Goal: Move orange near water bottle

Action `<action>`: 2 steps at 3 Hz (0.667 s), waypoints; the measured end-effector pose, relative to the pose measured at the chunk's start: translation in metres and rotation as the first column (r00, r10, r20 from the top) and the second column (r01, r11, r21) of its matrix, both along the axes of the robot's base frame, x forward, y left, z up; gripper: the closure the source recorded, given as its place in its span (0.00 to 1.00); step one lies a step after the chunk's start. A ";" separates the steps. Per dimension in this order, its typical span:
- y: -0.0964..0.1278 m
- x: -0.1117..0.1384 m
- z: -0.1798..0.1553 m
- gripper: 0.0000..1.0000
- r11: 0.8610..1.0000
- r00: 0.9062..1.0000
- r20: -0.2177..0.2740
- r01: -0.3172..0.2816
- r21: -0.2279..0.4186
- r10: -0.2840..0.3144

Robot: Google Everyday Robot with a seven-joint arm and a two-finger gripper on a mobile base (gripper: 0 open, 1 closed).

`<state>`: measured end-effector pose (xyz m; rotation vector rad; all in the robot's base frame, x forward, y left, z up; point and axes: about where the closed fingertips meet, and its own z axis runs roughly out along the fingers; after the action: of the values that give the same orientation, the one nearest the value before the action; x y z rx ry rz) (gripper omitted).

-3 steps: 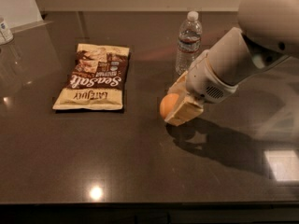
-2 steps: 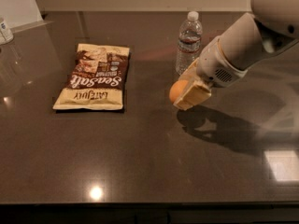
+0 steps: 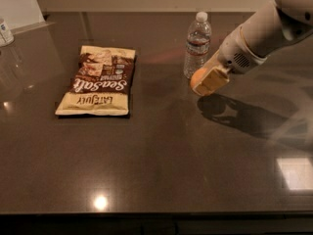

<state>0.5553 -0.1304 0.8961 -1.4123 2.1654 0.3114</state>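
At the far left edge a small white jar stands on the dark worktop, well apart from the rest. Right of it the snack bag lies flat, label facing up, and plays no part in this job. Further right and farther back, the bottle stands upright with its cap on, serving as the landmark for the drop.

Just right of the bottle's base, and slightly nearer, is the orange, clamped in the pincer. The arm reaches in from the upper right. A shadow lies on the worktop near and right of the fruit, so the orange is probably held off the surface. That would let it travel without rolling. Whether it touches the bottle is hard to tell from this angle.

Compared with a second ago, the orange has moved farther back and to the right, from open worktop nearer the front to a spot beside the bottle. The bag and bottle have not shifted. The carry looks almost finished, with lowering and release left to do.
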 end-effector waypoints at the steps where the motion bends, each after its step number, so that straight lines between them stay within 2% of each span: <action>1: -0.011 0.016 -0.010 1.00 0.998 0.998 0.001 0.061 0.021 -0.061; 2: -0.021 0.028 -0.022 1.00 0.992 0.993 0.002 0.117 0.048 -0.117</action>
<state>0.5832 -0.1510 0.8745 -1.2527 2.2118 0.3143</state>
